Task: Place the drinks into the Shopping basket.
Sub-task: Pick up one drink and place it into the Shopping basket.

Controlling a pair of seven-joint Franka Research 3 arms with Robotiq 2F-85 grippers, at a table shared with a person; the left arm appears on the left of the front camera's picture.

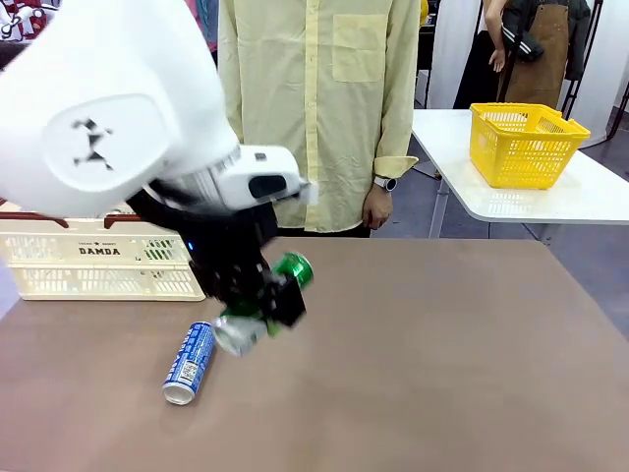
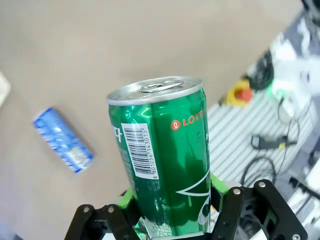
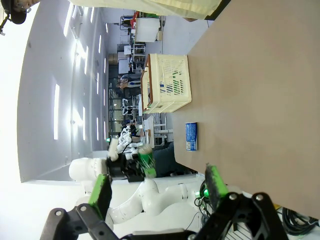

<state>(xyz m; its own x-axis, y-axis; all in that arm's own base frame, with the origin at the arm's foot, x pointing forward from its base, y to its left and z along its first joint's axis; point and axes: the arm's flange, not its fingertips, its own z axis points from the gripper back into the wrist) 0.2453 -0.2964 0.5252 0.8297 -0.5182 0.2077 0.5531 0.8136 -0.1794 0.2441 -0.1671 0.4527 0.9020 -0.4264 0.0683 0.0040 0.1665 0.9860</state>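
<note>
Now mid-carry: left tool clamps the green can partway shut, lifted above the table. Next it wants a swing over to the Shopping basket, w/ release inside. Blue can lies on table nr the basket. Right tool wide, empty.

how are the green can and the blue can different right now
The green can is clamped in the left pincer and lifted off the table; the blue can lies on its side on the table, untouched. The green can carries white lettering and a barcode; the blue one has white print on blue. Both are slim cans with silver tops, and neither is in the basket yet.
</note>
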